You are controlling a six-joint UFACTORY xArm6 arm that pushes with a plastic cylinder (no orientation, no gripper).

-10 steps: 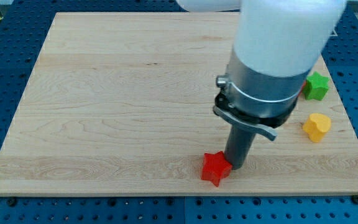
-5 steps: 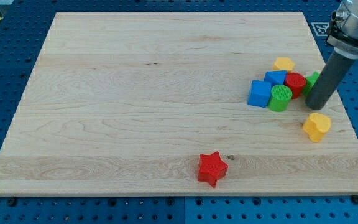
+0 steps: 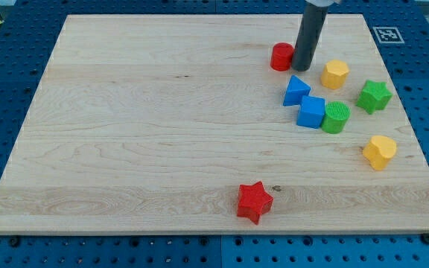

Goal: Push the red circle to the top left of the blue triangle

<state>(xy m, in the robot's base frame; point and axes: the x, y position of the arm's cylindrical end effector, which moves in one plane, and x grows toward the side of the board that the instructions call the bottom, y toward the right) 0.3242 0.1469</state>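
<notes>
The red circle (image 3: 281,56) stands near the view's top right on the wooden board (image 3: 140,119). The blue triangle (image 3: 296,90) lies just below and to the right of it, with a small gap between them. My tip (image 3: 302,69) rests at the red circle's right side, touching or nearly touching it, and just above the blue triangle. The dark rod rises from there out of the view's top.
A blue cube (image 3: 312,112) and a green cylinder (image 3: 336,117) sit below the triangle. A yellow hexagon (image 3: 334,74), a green star (image 3: 374,96) and a yellow heart-like block (image 3: 379,152) lie to the right. A red star (image 3: 255,201) sits near the bottom edge.
My tip moved from the right of the cluster up to its top left. The red circle has left the cluster and now lies up-left of the blue triangle; the other blocks have spread apart.
</notes>
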